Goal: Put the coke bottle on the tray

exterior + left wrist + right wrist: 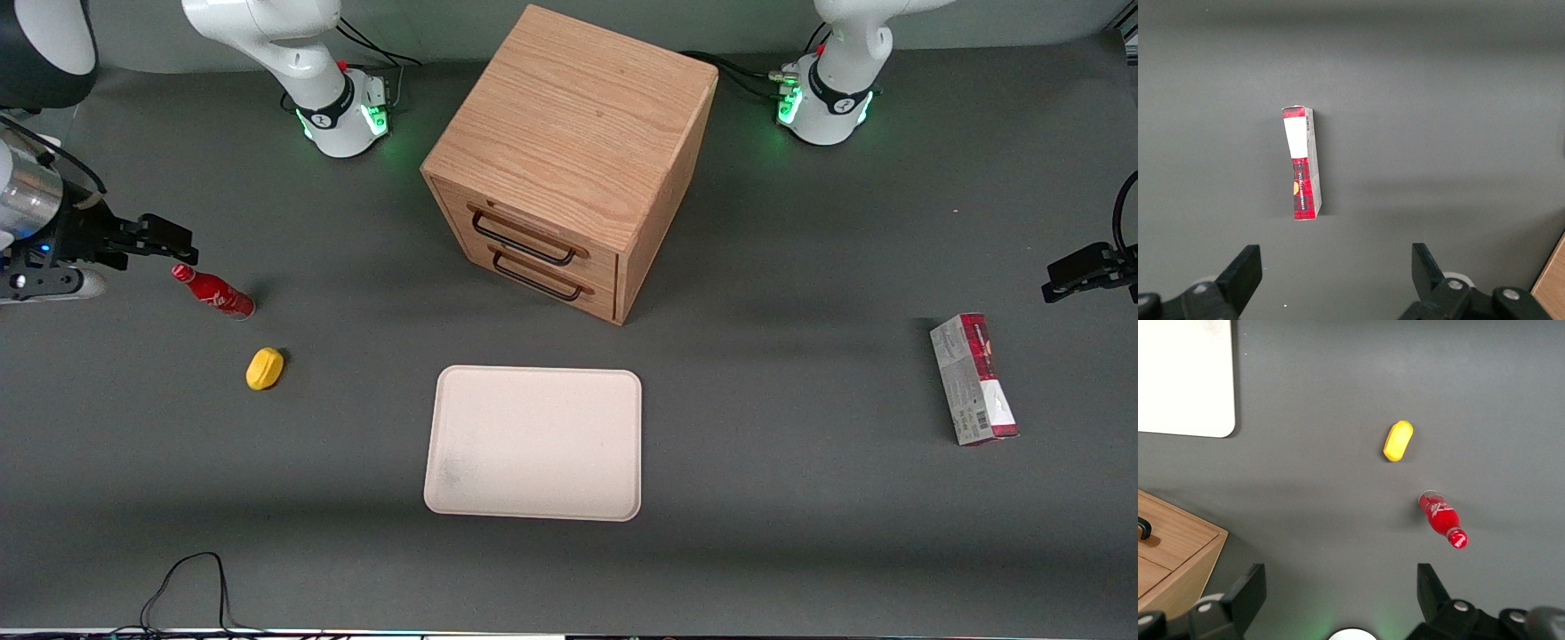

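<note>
The end effector (164, 238) hangs above the working arm's end of the surface (800, 498), fingers (1248, 590) spread wide and holding nothing. The coke bottle (213, 292) lies on the surface just at its 5 o'clock in the front view, untouched. A yellow object (265, 368) sits at the bottle's 5 o'clock, nearer the front camera. The tray (534, 443) lies bare, well apart, at the 6 o'clock of a wooden drawer cabinet (569, 160).

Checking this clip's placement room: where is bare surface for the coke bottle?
The tray is bare all over. The coke bottle lies beside the yellow object, the open gripper close above it, the only crowded spot.
</note>
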{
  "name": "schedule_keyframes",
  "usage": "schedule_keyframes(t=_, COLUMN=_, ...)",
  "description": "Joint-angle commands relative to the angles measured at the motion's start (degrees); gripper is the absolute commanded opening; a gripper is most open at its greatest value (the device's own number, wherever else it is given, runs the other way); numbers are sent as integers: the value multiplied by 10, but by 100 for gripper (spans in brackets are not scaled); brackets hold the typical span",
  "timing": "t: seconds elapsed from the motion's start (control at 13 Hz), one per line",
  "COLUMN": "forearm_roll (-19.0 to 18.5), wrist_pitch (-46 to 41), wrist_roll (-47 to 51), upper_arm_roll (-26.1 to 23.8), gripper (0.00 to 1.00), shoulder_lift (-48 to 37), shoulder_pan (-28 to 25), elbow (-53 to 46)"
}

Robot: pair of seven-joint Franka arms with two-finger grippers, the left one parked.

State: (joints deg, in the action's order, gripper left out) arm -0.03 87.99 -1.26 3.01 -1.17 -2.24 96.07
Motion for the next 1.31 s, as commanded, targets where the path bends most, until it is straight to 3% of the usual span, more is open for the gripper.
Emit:
schedule_keyframes(t=0.0, forearm_roll=-1, wrist_pitch=-26, wrist_roll=6, upper_arm_roll=8, gripper=100, shoulder_lift=-5, shoulder_pan=-4, elbow=-15)
schedule_keyframes(t=0.92, forearm_roll=-7, wrist_pitch=-57, wrist_roll=-8, upper_arm_roll=26, gripper=100, shoulder_lift=-6, shoulder_pan=-4, elbow=-19)
schedule_keyframes(t=1.08, forearm_roll=-9, wrist_pitch=-71, wrist_roll=-61, upper_arm_roll=46, gripper=100, shoulder_lift=-13, shoulder_pan=-4, elbow=-17)
schedule_keyframes(t=1.23, forearm_roll=-45, wrist_pitch=-71, wrist_roll=-103, upper_arm_roll=66, gripper=100, shoulder_lift=-54, shoulder_pan=-5, elbow=28)
